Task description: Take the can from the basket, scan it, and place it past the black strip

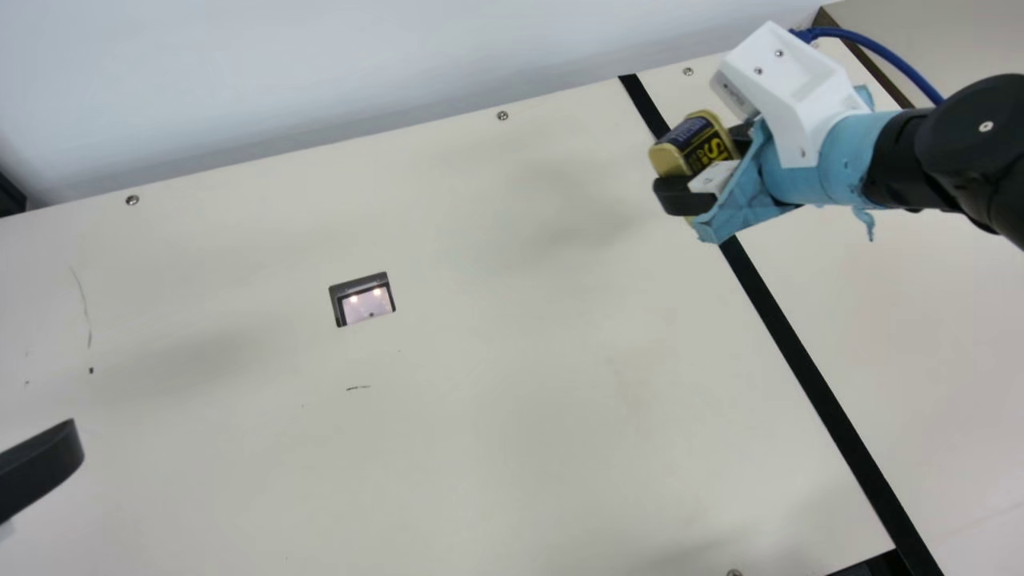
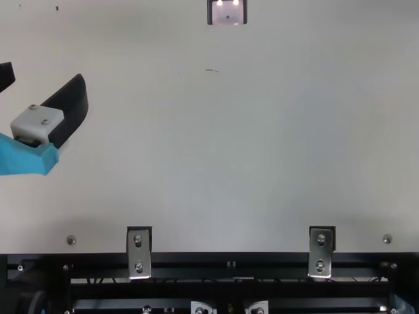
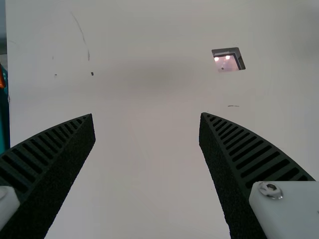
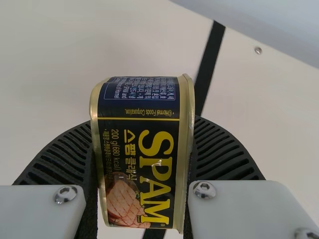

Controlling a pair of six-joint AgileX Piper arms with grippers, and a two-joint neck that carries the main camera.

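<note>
Black ribbed fingers (image 4: 224, 149) of the right gripper (image 4: 141, 127) clasp the gold-rimmed metal can (image 4: 139, 164) from both sides, probably for safe carrying; the left gripper (image 3: 147, 115) is wide open, empty.

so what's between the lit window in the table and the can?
Main view: only bare table between the window and the can in the right end effector. The black strip passes behind the can, outside that stretch.
</note>
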